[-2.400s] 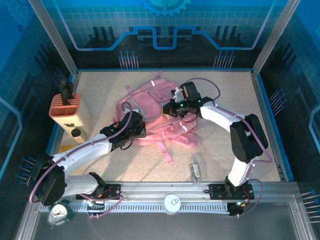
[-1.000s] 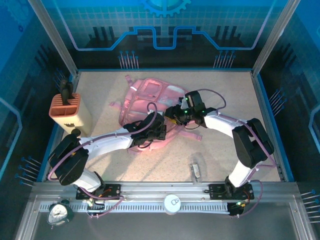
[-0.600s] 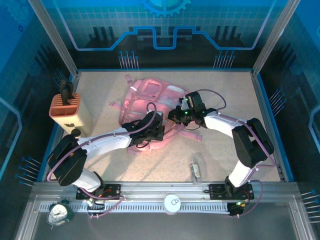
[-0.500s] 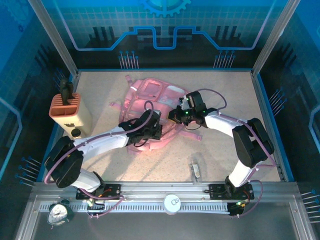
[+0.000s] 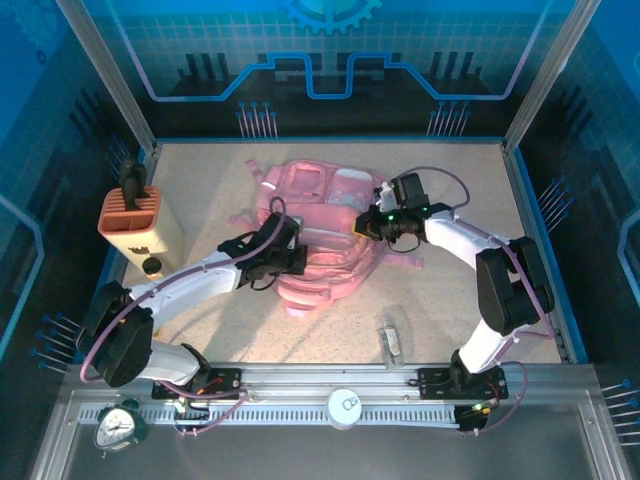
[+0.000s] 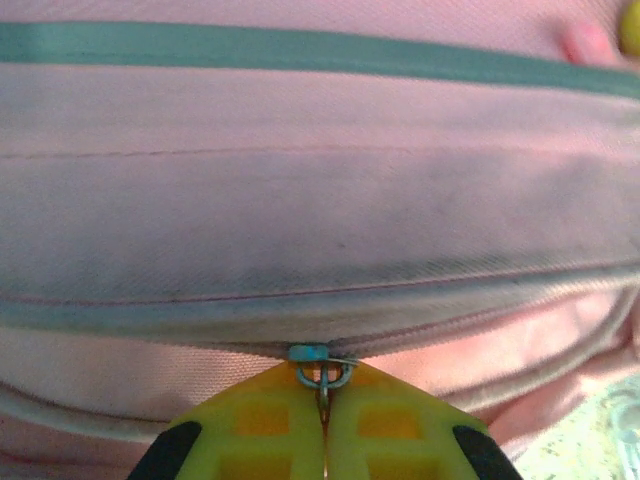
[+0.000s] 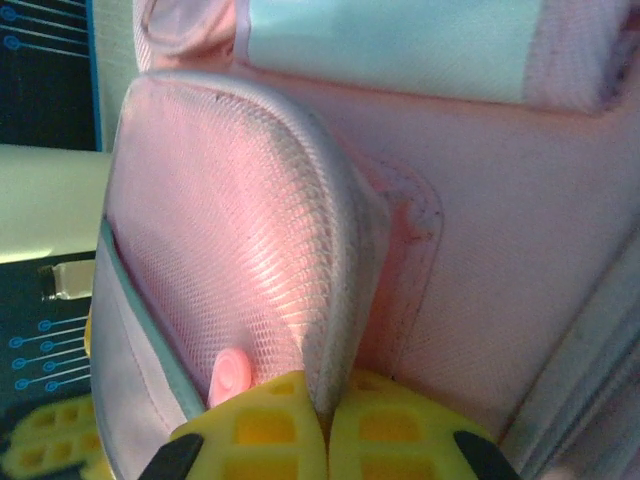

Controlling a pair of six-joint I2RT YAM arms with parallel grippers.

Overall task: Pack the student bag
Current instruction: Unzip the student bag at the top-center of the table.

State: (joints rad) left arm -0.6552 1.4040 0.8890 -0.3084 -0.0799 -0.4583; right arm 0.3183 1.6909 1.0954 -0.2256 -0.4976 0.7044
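The pink student bag (image 5: pixel 320 200) is lying flat on the table (image 5: pixel 450 300), toward its middle. The left gripper (image 6: pixel 322 405) is pinching the zipper pull (image 6: pixel 322 372), its yellow fingers pressing together (along a closed zip line). The right gripper (image 7: pixel 325 395) is clamping the rim of the mesh side pocket (image 7: pixel 240 250), its fingers squeezing tight on it.

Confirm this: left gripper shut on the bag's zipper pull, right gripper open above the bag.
Not the right gripper: the right wrist view shows it shut on a mesh edge of the bag. The left gripper is shut on the zipper pull.
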